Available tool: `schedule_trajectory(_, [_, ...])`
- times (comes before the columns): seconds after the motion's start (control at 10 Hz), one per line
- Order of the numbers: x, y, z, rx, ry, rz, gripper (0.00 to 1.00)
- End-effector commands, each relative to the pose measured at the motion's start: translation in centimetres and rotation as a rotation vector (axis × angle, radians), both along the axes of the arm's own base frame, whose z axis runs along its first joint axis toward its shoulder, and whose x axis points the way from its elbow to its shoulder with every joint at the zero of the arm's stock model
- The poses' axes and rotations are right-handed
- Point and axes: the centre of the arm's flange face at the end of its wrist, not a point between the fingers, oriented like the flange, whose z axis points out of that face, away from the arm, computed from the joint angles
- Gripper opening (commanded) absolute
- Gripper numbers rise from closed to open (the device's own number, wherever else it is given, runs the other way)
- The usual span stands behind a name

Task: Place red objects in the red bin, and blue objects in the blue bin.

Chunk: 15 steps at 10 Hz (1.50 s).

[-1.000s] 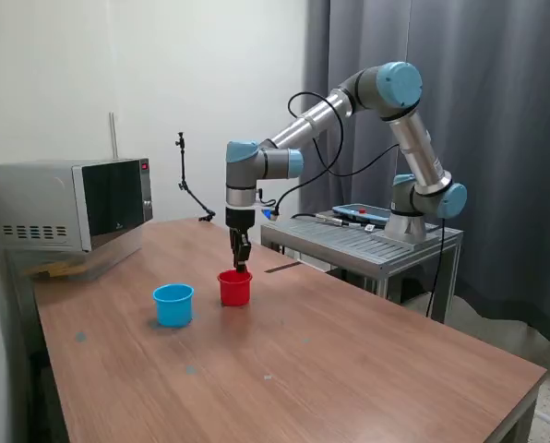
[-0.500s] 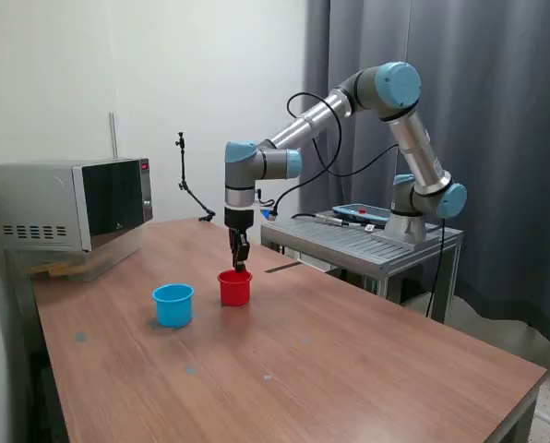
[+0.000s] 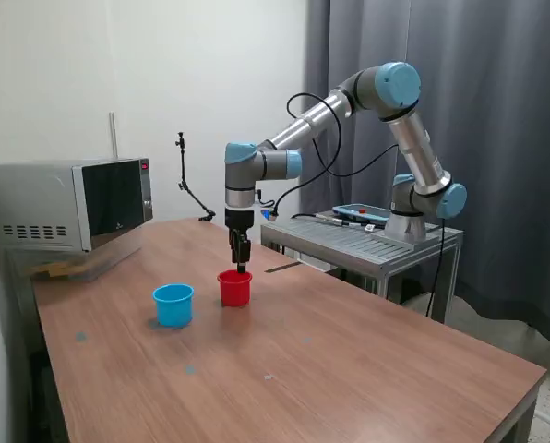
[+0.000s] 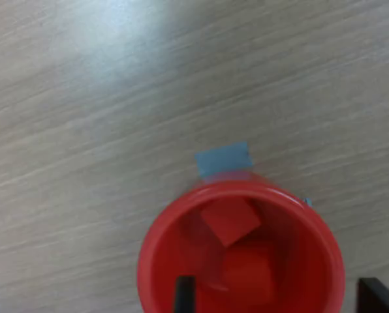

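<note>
No readable writing anywhere. Red cup (image 4: 240, 254) has two red cubes (image 4: 230, 220) inside; gripper (image 3: 242, 266) hangs released above it, blue cup (image 3: 173, 305) just left.

A bright red cup (image 4: 240, 261) is showing two matching red cubes (image 4: 230, 220) inside; a light blue cup (image 3: 173, 305) is sitting on the brown wood-grain table (image 3: 349, 369), a blue tape patch (image 4: 223, 160) showing
</note>
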Motion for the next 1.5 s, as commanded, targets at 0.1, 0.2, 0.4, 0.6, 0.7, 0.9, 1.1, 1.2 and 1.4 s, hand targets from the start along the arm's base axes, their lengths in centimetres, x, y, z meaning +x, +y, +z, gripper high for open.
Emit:
schedule_trajectory(0.1, [0.0, 0.0, -0.1, -0.001, -0.002, 0.0, 1.0])
schedule_trajectory(0.2, [0.0, 0.0, -0.1, -0.001, -0.002, 0.0, 1.0])
schedule_trajectory(0.4, [-0.2, -1.3, 0.6, 0.0, 0.003, 0.032, 1.0])
schedule_trajectory(0.6, [0.7, -6.2, 3.7, 0.008, 0.025, 0.207, 1.0])
schedule_trajectory(0.7, [2.2, -7.9, 6.7, -0.006, 0.037, 0.277, 1.0])
schedule_trajectory(0.9, [6.2, -11.5, 13.9, -0.154, 0.056, 0.39, 1.0])
schedule_trajectory(1.1, [10.0, -12.1, 19.6, -0.143, 0.089, 0.411, 1.0])
schedule_trajectory(1.2, [11.8, -12.4, 22.9, -0.13, 0.121, 0.446, 1.0])
schedule_trajectory(1.4, [15.5, -12.8, 27.5, -0.114, 0.155, 0.473, 1.0])
